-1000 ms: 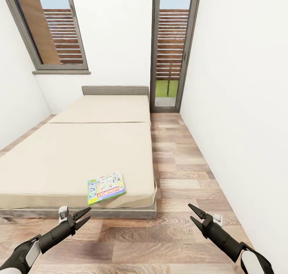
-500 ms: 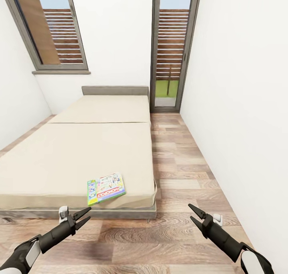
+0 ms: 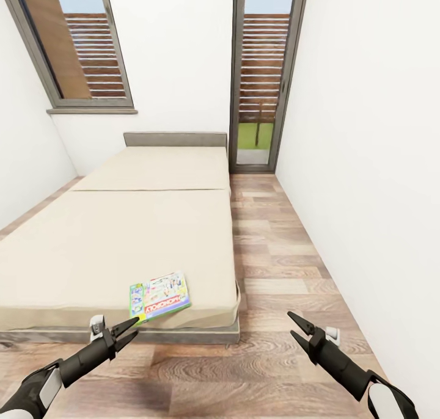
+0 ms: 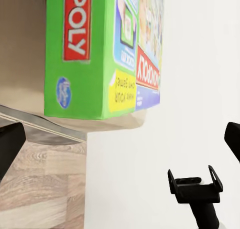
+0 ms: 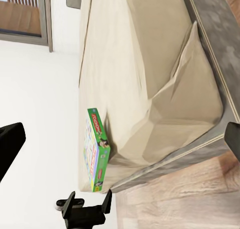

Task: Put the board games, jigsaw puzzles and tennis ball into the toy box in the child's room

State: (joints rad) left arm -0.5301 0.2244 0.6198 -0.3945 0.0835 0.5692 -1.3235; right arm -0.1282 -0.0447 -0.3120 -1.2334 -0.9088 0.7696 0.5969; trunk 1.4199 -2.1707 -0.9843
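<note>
I look into a narrow room with plain white walls (image 3: 366, 162). A wood-plank floor (image 3: 275, 272) in brown and grey tones runs from 6 o'clock up toward 12. A dark-framed window (image 3: 79, 46) sits at 11 o'clock, with a grey sill beneath it. A tall dark-framed glass door (image 3: 264, 71) stands at 12 o'clock, showing slatted wood, blue sky and green grass in daylight.

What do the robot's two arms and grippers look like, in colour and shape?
Both arms are slim, matte black tubes, turning white nearest the camera. The left gripper and right gripper each have two pointed black fingers, with a small white-grey block at the wrist. No cables or markings are visible.
</note>
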